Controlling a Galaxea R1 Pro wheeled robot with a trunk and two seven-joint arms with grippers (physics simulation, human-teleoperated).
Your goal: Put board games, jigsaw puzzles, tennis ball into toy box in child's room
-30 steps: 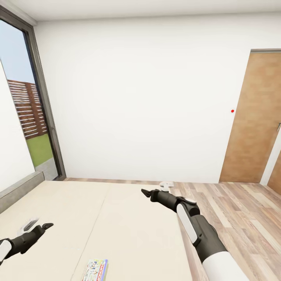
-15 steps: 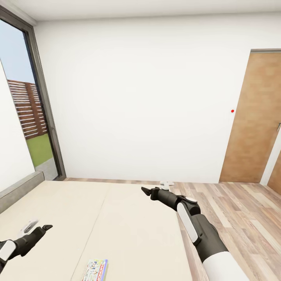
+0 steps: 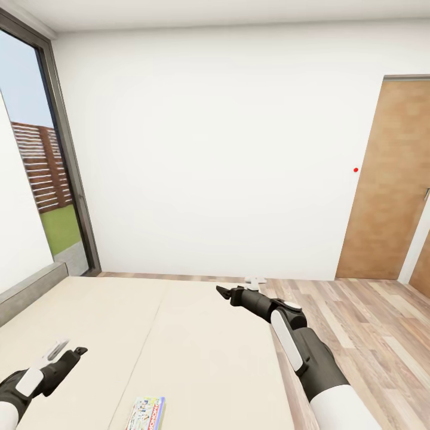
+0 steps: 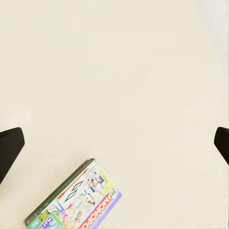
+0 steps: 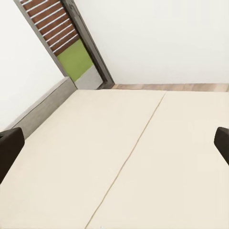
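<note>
White wall ahead, wood door (image 3: 392,179) at the right, tall window (image 3: 42,173) at the left with fence and grass outside, wood-plank floor (image 3: 370,316) right of the bed (image 3: 149,334). Bed takes up the lower part of the head view: plain beige mattress with a seam down the middle, grey headboard (image 3: 30,292) along its left edge. One board game (image 3: 146,413) lies flat on the mattress at the bottom edge of the head view, partly cut off by the frame; left wrist view shows it as a Monopoly box (image 4: 76,202) with colourful cartoon art, lying at an angle, nothing touching it. Left gripper (image 3: 71,351) hangs above the mattress near the lower-left corner, left of the game and apart from it; in its wrist view the two dark fingertips (image 4: 9,148) sit at opposite frame edges, so jaws spread wide, nothing between them. Right gripper (image 3: 221,292) reaches forward over the right half of the mattress, near the bed's far right corner, well apart from the game. Right wrist view looks across bare mattress toward headboard and window; fingertips (image 5: 9,150) again at the frame edges, jaws spread, empty.
</note>
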